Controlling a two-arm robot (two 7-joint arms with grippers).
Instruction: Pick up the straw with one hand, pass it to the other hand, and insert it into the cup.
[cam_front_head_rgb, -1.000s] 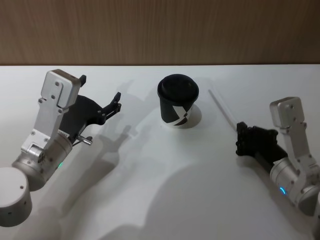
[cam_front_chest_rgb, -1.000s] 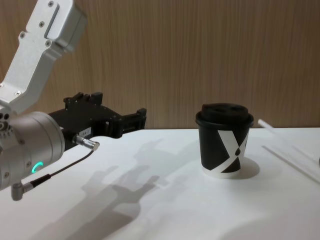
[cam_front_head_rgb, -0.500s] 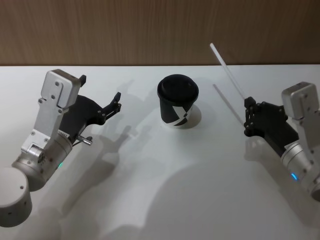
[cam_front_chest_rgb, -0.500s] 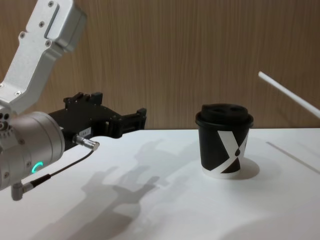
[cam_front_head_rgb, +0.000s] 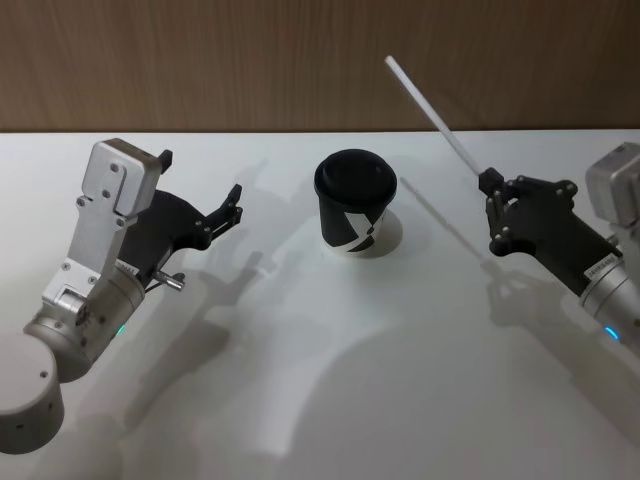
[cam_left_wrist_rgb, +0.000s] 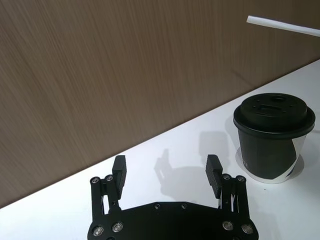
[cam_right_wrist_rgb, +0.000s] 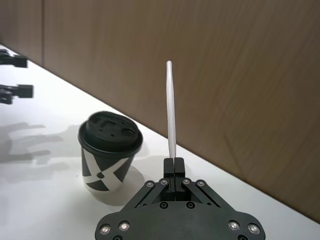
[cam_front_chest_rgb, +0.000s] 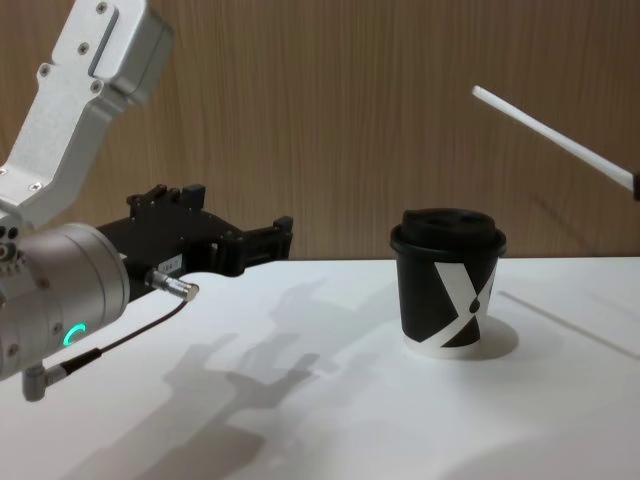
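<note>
The white straw (cam_front_head_rgb: 432, 115) is off the table, tilted up and back, its free end above and right of the cup (cam_front_head_rgb: 355, 205). My right gripper (cam_front_head_rgb: 490, 185) is shut on the straw's lower end, to the right of the cup. In the right wrist view the straw (cam_right_wrist_rgb: 171, 110) rises straight out of the closed fingers of the right gripper (cam_right_wrist_rgb: 173, 162), with the cup (cam_right_wrist_rgb: 110, 150) beyond. My left gripper (cam_front_head_rgb: 203, 175) hangs open left of the cup, fingers pointing toward it, holding nothing. The left wrist view shows the left gripper (cam_left_wrist_rgb: 166, 165), the cup (cam_left_wrist_rgb: 274, 137) and the straw's tip (cam_left_wrist_rgb: 282, 26).
The black cup (cam_front_chest_rgb: 450, 290) with its domed lid stands upright on the white table (cam_front_head_rgb: 300, 380), which runs back to a wooden wall (cam_front_head_rgb: 250, 60). A thin black cable with a silver plug (cam_front_chest_rgb: 175, 287) hangs from the left arm.
The right gripper has lifted the straw from the table and carried it up and leftward toward the cup. The left arm has not moved.
</note>
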